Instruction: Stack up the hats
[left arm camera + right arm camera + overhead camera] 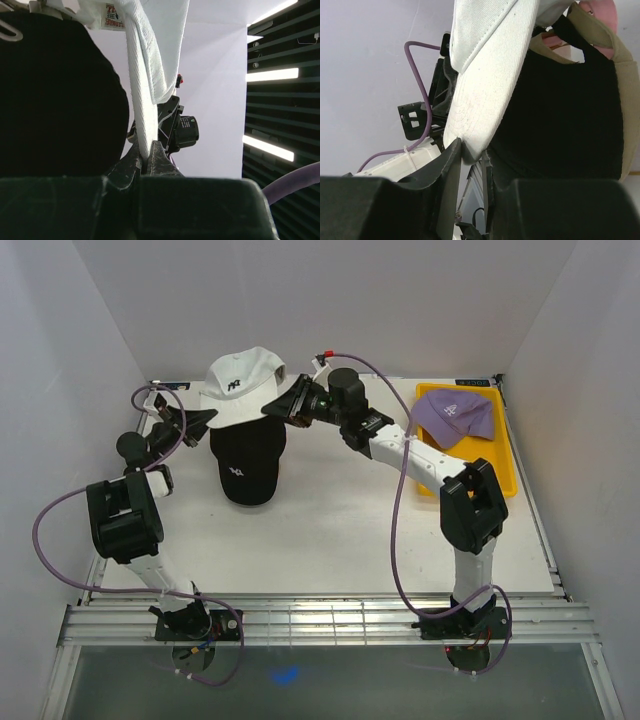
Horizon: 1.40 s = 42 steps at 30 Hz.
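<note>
White cap (240, 380) hangs upper centre of your frame, over the black cap (247, 465); your left hand (203, 419) and right hand (284, 405) each pinch its edge. Upper right, the purple cap (455, 415) lies in the yellow tray (506, 468).

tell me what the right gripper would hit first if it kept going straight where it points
The white cap clamped in the right gripper; beyond that, probably the left gripper on the cap's opposite side, though depth is unclear.

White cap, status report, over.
Left gripper, right gripper shut on white cap. Held partly over black cap, not seated. Purple cap in tray. Nothing in the way.
</note>
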### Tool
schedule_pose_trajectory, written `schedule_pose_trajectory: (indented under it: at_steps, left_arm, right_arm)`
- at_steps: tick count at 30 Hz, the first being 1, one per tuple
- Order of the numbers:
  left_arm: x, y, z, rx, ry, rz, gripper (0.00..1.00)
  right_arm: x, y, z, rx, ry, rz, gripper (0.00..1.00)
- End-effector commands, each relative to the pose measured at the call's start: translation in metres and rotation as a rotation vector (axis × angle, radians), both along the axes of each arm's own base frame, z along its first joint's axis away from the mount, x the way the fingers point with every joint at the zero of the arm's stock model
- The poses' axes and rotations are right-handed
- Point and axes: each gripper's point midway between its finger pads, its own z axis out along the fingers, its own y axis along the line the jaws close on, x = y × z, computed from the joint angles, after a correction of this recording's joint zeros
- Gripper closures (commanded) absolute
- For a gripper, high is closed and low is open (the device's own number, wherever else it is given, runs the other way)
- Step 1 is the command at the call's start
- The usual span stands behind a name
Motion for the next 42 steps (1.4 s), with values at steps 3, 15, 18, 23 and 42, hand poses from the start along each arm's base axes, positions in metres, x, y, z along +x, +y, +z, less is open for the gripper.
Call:
schedule_pose_trajectory:
  at_steps: [3, 15, 18, 23, 42]
  left_arm:
    - [-0.056, -0.031, 0.048, 0.098, -0.344, -0.088, 1.00]
    - [-0.075, -0.034, 0.036, 0.125, -0.331, -0.086, 1.00]
    - [-0.080, -0.032, 0.032, 0.134, -0.324, -0.081, 1.00]
    - [-0.087, -0.031, 0.023, 0.140, -0.306, -0.073, 1.00]
    - [-0.106, -0.029, -0.006, 0.158, -0.252, -0.048, 0.97]
  right_arm:
    - [-0.070, 0.021, 0.051, 0.078, -0.176, 0.190, 0.75]
    - [-0.101, 0.031, 0.028, 0.028, -0.191, 0.245, 0.75]
    - [-0.110, 0.035, 0.017, 0.009, -0.188, 0.258, 0.75]
    - [-0.120, 0.037, 0.008, -0.013, -0.200, 0.269, 0.75]
    - [-0.154, 0.040, -0.048, -0.114, -0.198, 0.306, 0.77]
